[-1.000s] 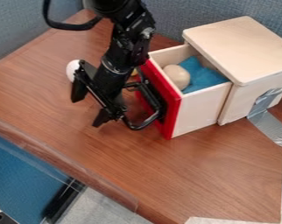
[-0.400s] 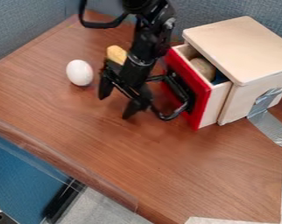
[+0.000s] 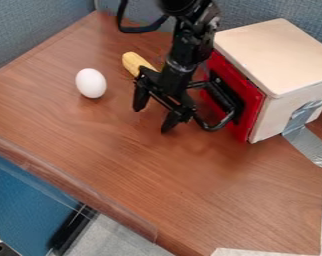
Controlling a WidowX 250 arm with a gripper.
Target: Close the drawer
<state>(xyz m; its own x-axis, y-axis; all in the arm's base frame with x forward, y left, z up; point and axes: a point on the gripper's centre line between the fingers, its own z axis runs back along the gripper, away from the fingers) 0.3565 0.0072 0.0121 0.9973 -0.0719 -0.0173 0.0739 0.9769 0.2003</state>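
Note:
The drawer [image 3: 252, 111] has a red front that sits against the pale wooden box [image 3: 280, 55], with its inside hidden. My gripper [image 3: 152, 119] hangs over the table just left of the drawer front, its two fingertips spread apart and nothing between them. The black part on the gripper's right side rests close against the black handle area of the red front; whether they touch I cannot tell.
A white egg [image 3: 91, 83] lies on the table [image 3: 157, 185] left of the gripper. Behind the gripper is a yellow object [image 3: 136, 63]. Silver tape [image 3: 306, 135] runs from the box's side to the table. Blue-grey partitions [image 3: 37, 30] stand behind.
The gripper has moved right and slightly up in the view. The red drawer front has gone the same way, into the box, and the round object and blue cloth inside are now hidden.

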